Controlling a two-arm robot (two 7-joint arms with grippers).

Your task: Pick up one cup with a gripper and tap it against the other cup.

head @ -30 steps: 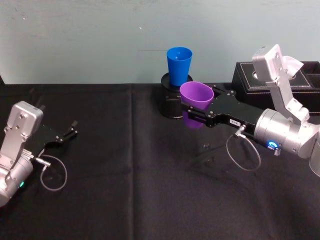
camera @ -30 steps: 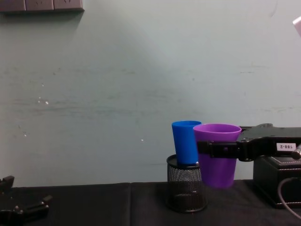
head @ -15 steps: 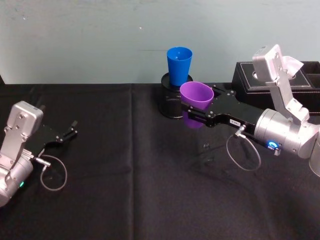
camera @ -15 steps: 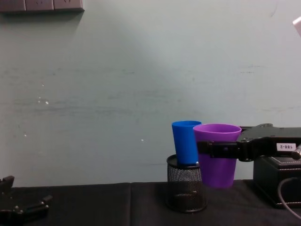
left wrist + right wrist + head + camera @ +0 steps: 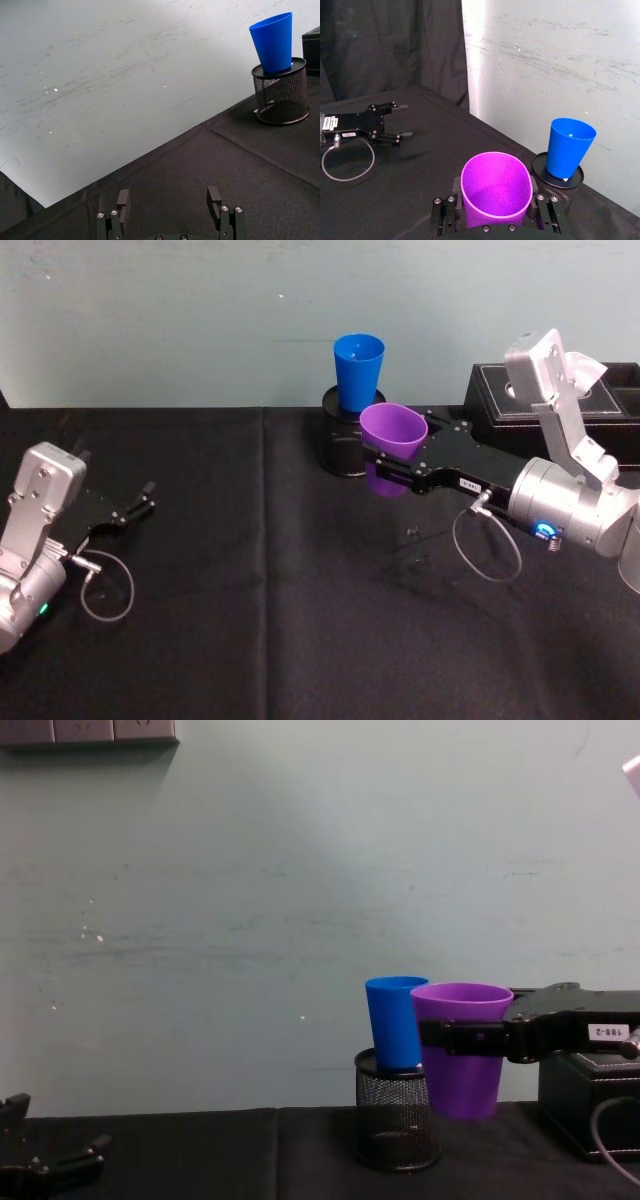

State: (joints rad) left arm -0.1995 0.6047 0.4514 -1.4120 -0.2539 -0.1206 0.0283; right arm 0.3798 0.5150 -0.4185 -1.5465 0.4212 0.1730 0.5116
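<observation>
Right of centre in the head view, upper half: the right tool (image 5: 388,458) reaches in from the right edge, closed on the purple cup (image 5: 392,430), one black finger on each side of its wall below the rim. The cup is upright, mouth up, and held clear of the counter (image 5: 270,620).

The blue cup (image 5: 358,370) stands upright on the base of an upturned black mesh pot (image 5: 345,445), top centre of the frame against the back wall.

Chest view, lower right: the purple cup (image 5: 462,1070) overlaps the blue cup (image 5: 395,1020) and the mesh pot (image 5: 392,1120), rims at nearly the same height, purple nearer the camera. Right wrist view: a gap shows between the purple cup (image 5: 495,187) and the blue cup (image 5: 570,145), so they read as near but apart.

A black box (image 5: 500,390) sits at the upper right edge of the head view, behind the right arm.

The left tool (image 5: 130,510) lies low at the left edge, well apart from the cups. Left wrist view: its fingers (image 5: 214,197) are spread, nothing between them.
</observation>
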